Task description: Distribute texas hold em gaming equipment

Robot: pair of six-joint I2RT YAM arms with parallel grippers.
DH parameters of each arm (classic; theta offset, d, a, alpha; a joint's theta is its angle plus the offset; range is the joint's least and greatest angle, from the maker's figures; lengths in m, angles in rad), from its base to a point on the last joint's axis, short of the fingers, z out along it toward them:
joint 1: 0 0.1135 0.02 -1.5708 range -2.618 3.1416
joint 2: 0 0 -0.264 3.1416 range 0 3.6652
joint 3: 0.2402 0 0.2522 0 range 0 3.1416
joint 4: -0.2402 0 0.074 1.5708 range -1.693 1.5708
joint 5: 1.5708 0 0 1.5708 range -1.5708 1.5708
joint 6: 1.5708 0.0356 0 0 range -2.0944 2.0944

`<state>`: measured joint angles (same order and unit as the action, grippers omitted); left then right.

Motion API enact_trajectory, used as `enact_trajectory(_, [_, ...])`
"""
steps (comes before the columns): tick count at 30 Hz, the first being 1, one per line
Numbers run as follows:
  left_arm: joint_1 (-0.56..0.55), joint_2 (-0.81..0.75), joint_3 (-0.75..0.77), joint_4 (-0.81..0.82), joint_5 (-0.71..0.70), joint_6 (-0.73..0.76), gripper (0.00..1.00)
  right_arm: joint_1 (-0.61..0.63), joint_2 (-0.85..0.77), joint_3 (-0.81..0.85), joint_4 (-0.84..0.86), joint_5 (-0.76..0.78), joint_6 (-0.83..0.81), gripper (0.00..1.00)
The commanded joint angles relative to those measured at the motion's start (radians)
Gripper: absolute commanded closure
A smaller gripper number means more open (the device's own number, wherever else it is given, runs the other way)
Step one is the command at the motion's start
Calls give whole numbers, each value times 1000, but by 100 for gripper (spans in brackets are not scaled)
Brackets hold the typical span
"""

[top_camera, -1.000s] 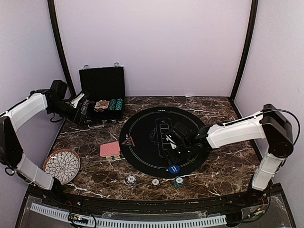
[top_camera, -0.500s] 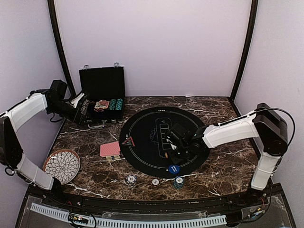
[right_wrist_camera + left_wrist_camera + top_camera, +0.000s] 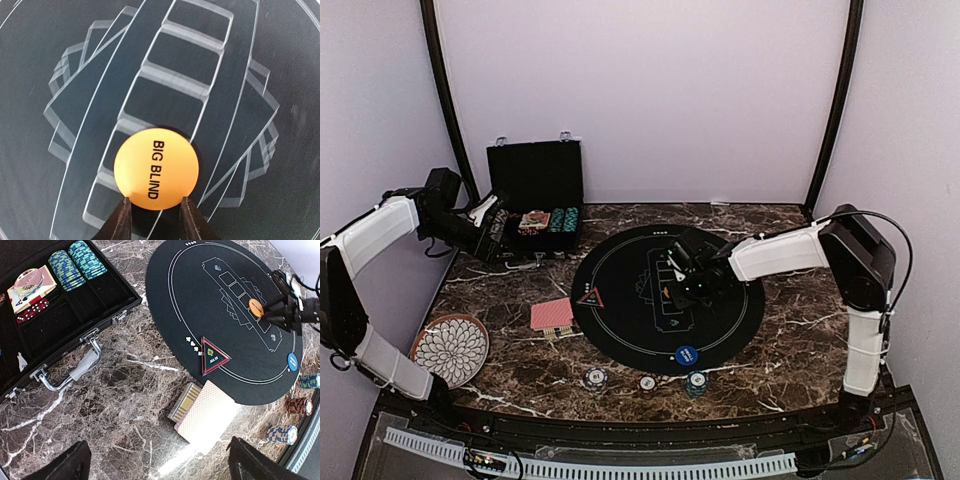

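While overhead hides lettering, the right pincer pinches the "BIG BLIND" orange button.

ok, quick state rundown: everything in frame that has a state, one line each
black case: lid open, chips and cards inside
orange BIG BLIND button: pinched at its edge by the right gripper, above the mat
blue button: flat on the black mat
triangle marker: flat at the mat's edge
card decks: on the table, red backs up
left gripper: open, empty
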<state>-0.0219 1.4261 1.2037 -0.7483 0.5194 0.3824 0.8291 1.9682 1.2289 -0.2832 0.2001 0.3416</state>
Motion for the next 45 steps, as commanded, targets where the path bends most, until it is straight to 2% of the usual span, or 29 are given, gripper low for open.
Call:
enact_trajectory(1, [-4,-36,-4,1,18,13,1,-60,87,112,38,25,-54,70])
enact_trajectory(9, [-4,-34,-4,-8,23,19,1,-131,253,356,16,-16,-86,71])
enact_trajectory(18, [-4,-36,1,-14,11,27,1,-143,366,556,-62,-65,-138,70])
enact_trajectory(19, [-4,-34,1,-16,10,28,1,-143,353,551,-61,-71,-140,66])
enact_trajectory(23, [-4,-34,3,-15,15,27,1,-129,233,458,-53,-86,-146,39])
enact_trajectory(27, [-4,-31,11,-20,12,26,1,-69,58,261,-54,-77,-142,29])
enact_trajectory(31, [-7,-36,11,-19,11,27,1,12,-105,66,-72,-80,-111,27])
enact_trajectory(35, [-8,-34,11,-19,11,28,1,78,-211,-61,-112,-101,-88,27])
enact_trajectory(45, [-10,-40,8,-33,10,32,1,182,-230,-126,-233,-118,-105,31])
